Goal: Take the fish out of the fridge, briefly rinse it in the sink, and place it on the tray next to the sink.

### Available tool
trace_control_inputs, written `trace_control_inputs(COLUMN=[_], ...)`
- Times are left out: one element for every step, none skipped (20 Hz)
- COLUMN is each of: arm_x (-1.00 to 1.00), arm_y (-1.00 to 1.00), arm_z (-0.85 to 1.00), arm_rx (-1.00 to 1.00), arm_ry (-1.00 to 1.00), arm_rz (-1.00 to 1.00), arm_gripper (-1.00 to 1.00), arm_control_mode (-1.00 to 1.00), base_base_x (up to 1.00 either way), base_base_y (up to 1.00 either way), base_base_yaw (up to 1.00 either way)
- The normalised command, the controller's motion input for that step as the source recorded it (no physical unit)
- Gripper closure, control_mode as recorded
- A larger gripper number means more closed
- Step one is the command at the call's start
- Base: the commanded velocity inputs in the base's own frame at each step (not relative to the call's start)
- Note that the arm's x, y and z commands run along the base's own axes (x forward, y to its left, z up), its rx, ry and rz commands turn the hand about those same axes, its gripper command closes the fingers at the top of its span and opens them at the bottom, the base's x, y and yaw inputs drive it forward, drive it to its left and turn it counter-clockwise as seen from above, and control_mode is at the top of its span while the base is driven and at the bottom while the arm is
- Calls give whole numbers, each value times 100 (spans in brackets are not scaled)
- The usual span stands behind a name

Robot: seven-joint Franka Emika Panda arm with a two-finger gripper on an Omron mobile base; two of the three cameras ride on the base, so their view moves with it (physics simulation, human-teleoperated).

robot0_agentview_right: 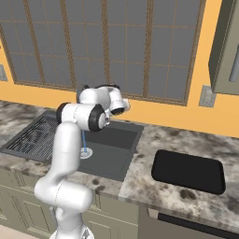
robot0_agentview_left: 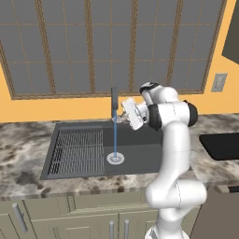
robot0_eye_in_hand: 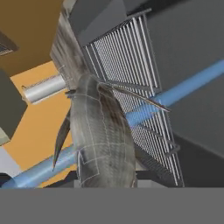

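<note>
The fish, pale silvery-grey with thin fins, sits right in front of the hand camera, and the blue water stream crosses behind it. My gripper is shut on the fish and holds it above the sink, beside the upright faucet. Water falls from the faucet to the round pale drain. The fish hides the fingertips in the hand view. The black tray lies on the counter to the right of the sink, apart from the gripper.
A ribbed rack fills the sink's left half. Marbled counter surrounds the basin, with a windowed orange wall behind. A wall outlet and an upper cabinet are at the right. Beige cupboards run below.
</note>
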Motion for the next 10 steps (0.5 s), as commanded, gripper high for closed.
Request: trace_control_inputs(arm_x=[-99, -100, -100, -100, -100, -100, -100, -100, -100, -100], arm_y=[8, 8, 11, 14, 13, 11, 6, 3, 0, 0], arm_z=[0, 0, -3, -4, -2, 0, 0, 0, 32, 68], arm_rx=[0, 0, 0, 0, 0, 0, 2, 4, 2, 0], arm_ry=[5, 5, 5, 4, 3, 1, 0, 0, -8, -15], arm_rz=[0, 0, 0, 0, 0, 0, 0, 0, 0, -1], arm_gripper=[100, 100, 100, 100, 100, 100, 100, 100, 100, 100], arm_control_mode=[-100, -100, -100, -100, -100, -100, -100, -100, -100, -100], base_base_x=[0, 0, 0, 0, 0, 0, 0, 0, 0, 0], base_base_y=[0, 0, 0, 0, 0, 0, 0, 0, 0, 0], base_base_yaw=[0, 0, 0, 0, 0, 0, 0, 0, 0, 0])
